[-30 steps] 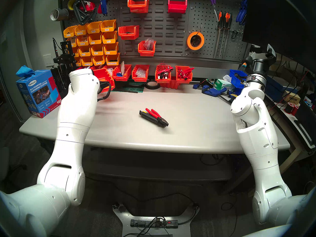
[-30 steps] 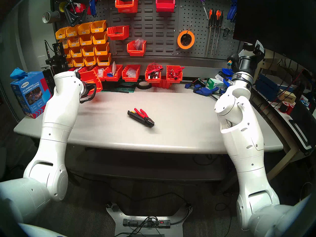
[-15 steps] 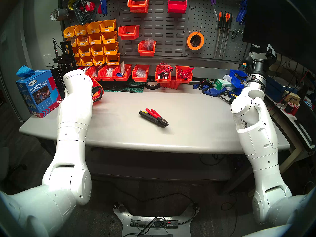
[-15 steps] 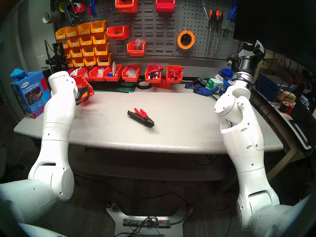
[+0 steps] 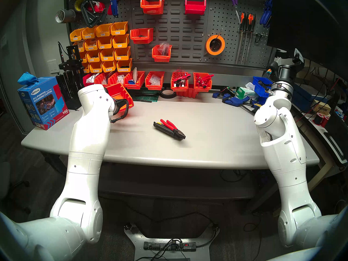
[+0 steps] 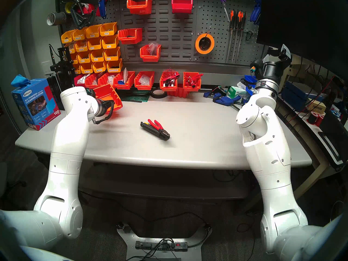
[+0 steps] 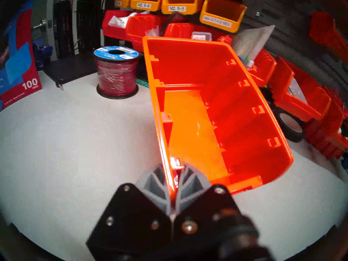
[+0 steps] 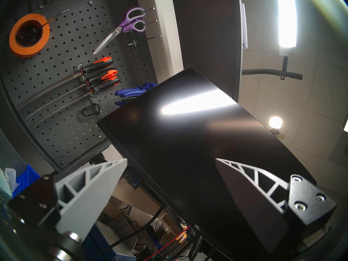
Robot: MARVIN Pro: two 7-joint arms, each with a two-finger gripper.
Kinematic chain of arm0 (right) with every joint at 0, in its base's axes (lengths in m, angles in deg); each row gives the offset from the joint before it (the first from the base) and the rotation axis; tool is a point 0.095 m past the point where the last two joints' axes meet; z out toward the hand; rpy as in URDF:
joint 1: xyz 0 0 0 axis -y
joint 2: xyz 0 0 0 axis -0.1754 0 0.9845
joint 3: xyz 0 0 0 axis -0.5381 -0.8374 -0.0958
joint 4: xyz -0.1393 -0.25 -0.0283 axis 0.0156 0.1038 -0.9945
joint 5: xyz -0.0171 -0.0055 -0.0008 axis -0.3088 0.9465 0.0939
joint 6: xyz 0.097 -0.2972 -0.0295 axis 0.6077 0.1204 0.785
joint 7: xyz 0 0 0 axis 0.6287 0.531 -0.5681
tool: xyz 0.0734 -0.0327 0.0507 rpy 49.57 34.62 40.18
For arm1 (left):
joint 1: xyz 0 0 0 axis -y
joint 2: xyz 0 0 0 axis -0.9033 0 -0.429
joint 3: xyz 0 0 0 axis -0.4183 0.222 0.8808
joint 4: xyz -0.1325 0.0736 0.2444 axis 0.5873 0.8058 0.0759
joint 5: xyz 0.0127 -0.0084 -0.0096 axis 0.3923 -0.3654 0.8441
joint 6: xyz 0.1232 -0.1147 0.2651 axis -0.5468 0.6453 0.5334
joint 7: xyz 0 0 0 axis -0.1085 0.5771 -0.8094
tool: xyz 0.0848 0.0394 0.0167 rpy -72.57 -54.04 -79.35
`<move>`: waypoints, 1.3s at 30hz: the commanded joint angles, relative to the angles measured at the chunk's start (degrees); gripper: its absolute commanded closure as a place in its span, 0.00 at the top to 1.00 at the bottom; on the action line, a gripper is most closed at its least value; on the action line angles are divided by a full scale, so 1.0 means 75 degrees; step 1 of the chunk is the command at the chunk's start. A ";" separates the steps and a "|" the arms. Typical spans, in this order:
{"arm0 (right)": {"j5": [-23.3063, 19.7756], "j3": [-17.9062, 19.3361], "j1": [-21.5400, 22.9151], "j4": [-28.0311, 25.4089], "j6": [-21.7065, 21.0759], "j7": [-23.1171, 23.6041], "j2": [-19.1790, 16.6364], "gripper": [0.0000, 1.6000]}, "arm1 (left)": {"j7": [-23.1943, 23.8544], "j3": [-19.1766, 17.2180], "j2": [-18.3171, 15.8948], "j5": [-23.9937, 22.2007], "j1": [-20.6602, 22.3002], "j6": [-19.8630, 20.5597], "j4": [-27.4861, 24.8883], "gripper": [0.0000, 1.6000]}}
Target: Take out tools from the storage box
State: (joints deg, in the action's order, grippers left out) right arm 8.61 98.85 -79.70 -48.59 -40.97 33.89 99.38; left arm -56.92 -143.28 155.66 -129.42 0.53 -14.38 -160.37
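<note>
Clamped on the side wall of the orange-red storage box (image 7: pixel 216 108), the left gripper (image 7: pixel 172 172) has its grey fingers (image 7: pixel 156 181) pressed together with the thin plastic rim between them, and in the left wrist view the box is tilted, its open top turned toward the camera. Its inside shows only bare floor and ribbed walls — nothing lies in it. In the head view the box (image 5: pixel 120 94) hangs at the end of the left arm, near the back left of the grey table (image 5: pixel 216 142) and just in front of the row of red bins (image 5: pixel 154 82) along the wall; whether its lower edge touches the tabletop cannot be told. Both tools are out: the black tool with the yellow end (image 5: pixel 165 130) and the red-handled pliers (image 5: pixel 170 126) lie touching side by side in the middle of the table, well apart from the box. The right gripper (image 8: pixel 169 189) stands wide open and holds nothing, raised off to the right and aimed at a dark monitor (image 8: pixel 188 142). Judging by this, the emptying itself looks finished — what seems left is to set the empty box down or back among the bins and let go of its wall.
</note>
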 commanded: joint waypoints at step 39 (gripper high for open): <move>0.0026 0.0010 0.0084 -0.0073 0.0006 -0.0027 -0.0017 1.00 | 0.0651 0.0067 -0.0865 0.1294 0.1540 -0.1249 -0.0624 1.00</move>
State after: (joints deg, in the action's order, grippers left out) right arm 8.61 98.87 -79.71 -48.59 -40.96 33.90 99.38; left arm -53.26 -143.47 149.88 -122.41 6.89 -19.20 -164.46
